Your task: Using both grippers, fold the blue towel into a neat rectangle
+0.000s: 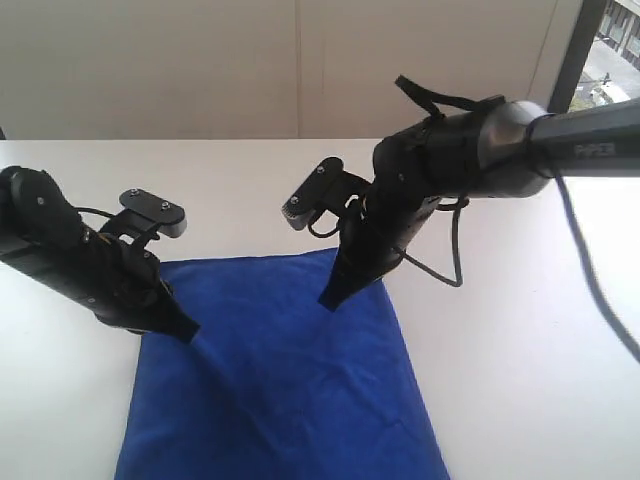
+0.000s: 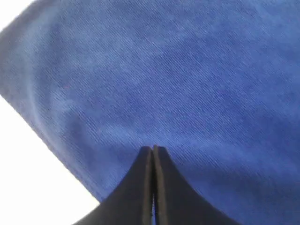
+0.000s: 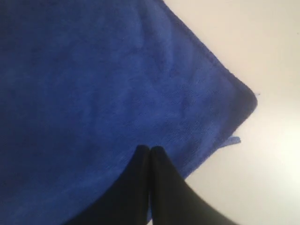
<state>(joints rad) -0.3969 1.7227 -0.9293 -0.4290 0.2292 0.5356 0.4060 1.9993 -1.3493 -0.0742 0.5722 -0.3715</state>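
Note:
The blue towel (image 1: 290, 380) lies spread flat on the white table (image 1: 520, 350), reaching the near edge of the exterior view. My left gripper (image 1: 186, 333) is shut, with its tips down on the cloth at the towel's far left edge. A shallow crease runs from there across the cloth. My right gripper (image 1: 328, 302) is also shut, tips on the cloth just inside the far right corner. In the left wrist view the closed tips (image 2: 153, 148) meet on the towel (image 2: 187, 70). The right wrist view shows the same, with the tips (image 3: 149, 148) close to the frayed corner (image 3: 251, 98).
Bare white table surrounds the towel on the left, right and far side. A pale wall (image 1: 300, 60) rises behind the table, and a dark window frame (image 1: 578, 45) stands at the back right. A cable (image 1: 590, 270) hangs from the right arm.

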